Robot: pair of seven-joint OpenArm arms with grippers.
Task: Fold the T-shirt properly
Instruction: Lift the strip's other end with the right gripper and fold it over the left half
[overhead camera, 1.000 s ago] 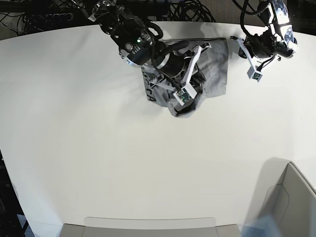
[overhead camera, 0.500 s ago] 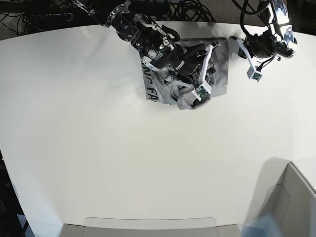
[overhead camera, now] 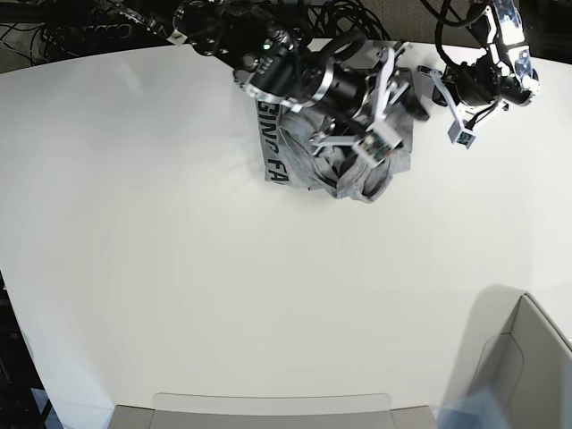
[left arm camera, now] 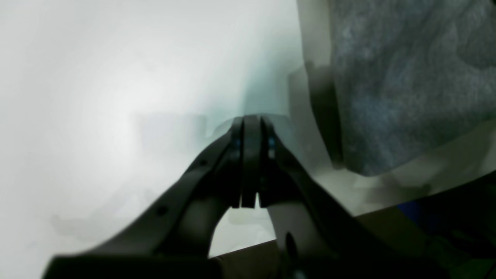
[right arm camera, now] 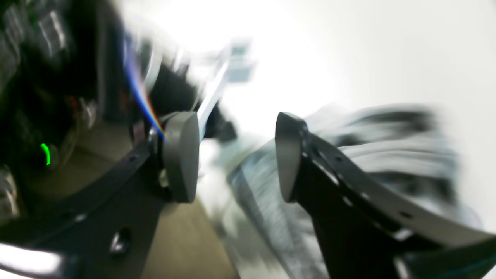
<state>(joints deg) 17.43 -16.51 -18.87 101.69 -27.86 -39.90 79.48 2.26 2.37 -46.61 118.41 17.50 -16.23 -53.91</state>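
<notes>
The T-shirt (overhead camera: 295, 161) is heather-grey and lies crumpled near the far edge of the desk (overhead camera: 179, 268). Black letters show on its left part (only partly readable).

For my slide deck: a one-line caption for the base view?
Right gripper open above the crumpled T-shirt; left gripper shut beside it.

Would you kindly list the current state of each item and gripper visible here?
T-shirt: bunched and partly folded on the table, some black lettering showing.
Left gripper: shut, empty, beside the shirt.
Right gripper: open, holding nothing, above the shirt.
Table: white, bearing the shirt near its far edge.
</notes>
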